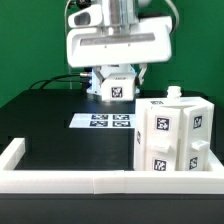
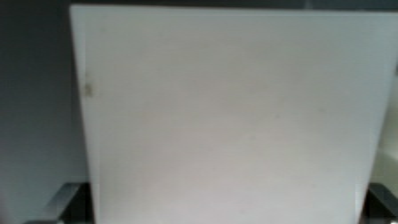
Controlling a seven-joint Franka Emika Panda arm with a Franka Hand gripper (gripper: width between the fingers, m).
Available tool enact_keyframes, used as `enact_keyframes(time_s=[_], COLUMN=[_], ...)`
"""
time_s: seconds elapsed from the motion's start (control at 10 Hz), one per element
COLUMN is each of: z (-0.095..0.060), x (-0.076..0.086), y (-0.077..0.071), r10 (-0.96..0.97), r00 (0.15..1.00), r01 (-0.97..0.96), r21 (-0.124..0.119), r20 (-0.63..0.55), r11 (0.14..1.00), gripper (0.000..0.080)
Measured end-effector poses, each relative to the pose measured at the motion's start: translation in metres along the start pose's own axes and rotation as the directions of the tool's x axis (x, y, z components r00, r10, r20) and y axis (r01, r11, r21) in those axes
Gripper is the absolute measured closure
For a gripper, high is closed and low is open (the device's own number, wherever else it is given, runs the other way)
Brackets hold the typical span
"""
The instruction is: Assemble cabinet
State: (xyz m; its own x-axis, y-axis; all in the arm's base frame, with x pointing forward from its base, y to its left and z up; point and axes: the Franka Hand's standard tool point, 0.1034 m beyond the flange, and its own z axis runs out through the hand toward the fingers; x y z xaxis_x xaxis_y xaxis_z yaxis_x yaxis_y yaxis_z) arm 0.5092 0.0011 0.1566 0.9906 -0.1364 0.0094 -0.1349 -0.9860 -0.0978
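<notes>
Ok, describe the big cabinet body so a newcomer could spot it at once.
Follow the black table to its corner at the exterior view's right, nearest the camera. The cabinet body stands there, a bulky upright white box. Unlike the flat marker board and the small tagged piece at the back, it carries tags on several faces.

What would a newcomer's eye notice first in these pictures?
The big white cabinet body, covered with black-and-white tags, stands at the exterior view's right on the black table. At the back, the claw grips a small tagged panel, which fills the wrist view.
</notes>
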Motion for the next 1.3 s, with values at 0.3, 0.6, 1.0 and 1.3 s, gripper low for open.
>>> enact_keyframes(time_s=[0.3,0.6,1.0,1.3], z=[-0.001,-0.003,-0.017,-0.016], x=[0.005,0.007,0.05,0.052], y=[-0.003,-0.005,-0.047,-0.053], r10=[0.008,0.011,-0.067,-0.063], r00=[1.0,1.0,0.997,0.997], r01=[-0.008,-0.011,0.066,0.062], r21=[0.002,0.002,-0.016,-0.018], r20=[-0.002,-0.004,-0.05,-0.049], r11=[1.0,1.0,0.998,0.998], gripper=[0.0239,0.0239,0.0239,0.0239])
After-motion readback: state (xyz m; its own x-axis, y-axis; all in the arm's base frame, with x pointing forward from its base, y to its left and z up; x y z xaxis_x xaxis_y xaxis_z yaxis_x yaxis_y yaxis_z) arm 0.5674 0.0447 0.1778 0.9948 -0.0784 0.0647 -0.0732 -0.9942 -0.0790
